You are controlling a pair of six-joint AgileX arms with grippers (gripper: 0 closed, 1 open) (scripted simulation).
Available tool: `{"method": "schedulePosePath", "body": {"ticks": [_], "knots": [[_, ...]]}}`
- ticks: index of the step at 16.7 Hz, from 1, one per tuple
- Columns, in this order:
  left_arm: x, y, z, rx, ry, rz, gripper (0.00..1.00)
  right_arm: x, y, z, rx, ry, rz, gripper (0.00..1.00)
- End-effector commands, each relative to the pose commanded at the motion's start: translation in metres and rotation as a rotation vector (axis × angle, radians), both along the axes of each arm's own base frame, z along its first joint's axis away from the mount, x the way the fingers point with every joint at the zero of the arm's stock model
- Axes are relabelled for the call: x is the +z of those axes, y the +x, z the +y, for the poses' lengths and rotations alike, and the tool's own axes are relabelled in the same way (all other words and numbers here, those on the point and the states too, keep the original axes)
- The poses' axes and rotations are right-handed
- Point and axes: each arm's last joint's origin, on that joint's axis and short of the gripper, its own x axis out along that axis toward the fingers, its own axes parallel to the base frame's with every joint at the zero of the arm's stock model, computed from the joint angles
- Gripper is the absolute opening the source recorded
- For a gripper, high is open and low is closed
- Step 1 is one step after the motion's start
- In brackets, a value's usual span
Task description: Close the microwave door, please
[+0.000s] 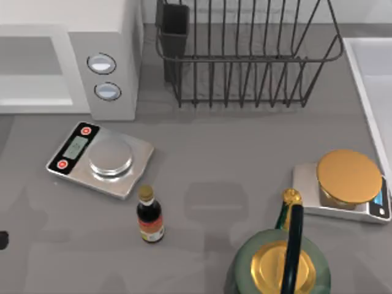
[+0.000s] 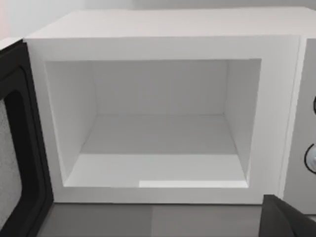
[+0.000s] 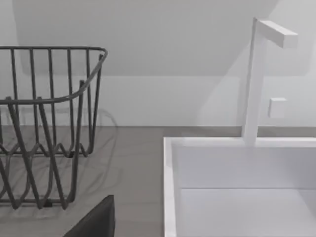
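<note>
The microwave door (image 2: 22,143) is standing open at the left of the microwave (image 2: 163,47) — approach step. Left pincer's state cannot be told; next, it needs pushing against the door's outer face.

Large white boxy microwave (image 1: 67,61) at the table's far left corner in the top view, with a grey control strip on its right carrying two round silver-rimmed bluish dials, one above the other. Cavity wide open in the left wrist view: bare white walls and floor. Flat door panel (image 2: 19,143) with a dark inner frame and greyish see-through window, swung fully out at the cavity's hinge side, standing upright.
</note>
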Motion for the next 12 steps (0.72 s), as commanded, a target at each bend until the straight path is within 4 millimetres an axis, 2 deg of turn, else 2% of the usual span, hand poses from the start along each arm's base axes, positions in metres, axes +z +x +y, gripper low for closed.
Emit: {"method": "schedulePosePath", "body": {"ticks": [3, 7, 10, 12], "knots": [[0.024, -0.005, 0.007, 0.051, 0.080, 0.056, 0.00, 0.000, 0.000, 0.000, 0.000, 0.000, 0.000, 1.00], [0.073, 0.001, 0.025, 0.123, 0.198, 0.220, 0.00, 0.000, 0.000, 0.000, 0.000, 0.000, 0.000, 1.00], [0.109, 0.022, 0.055, 0.148, 0.237, 0.387, 0.00, 0.000, 0.000, 0.000, 0.000, 0.000, 0.000, 1.00], [0.125, 0.042, 0.088, 0.142, 0.227, 0.499, 0.00, 0.000, 0.000, 0.000, 0.000, 0.000, 0.000, 1.00]]}}
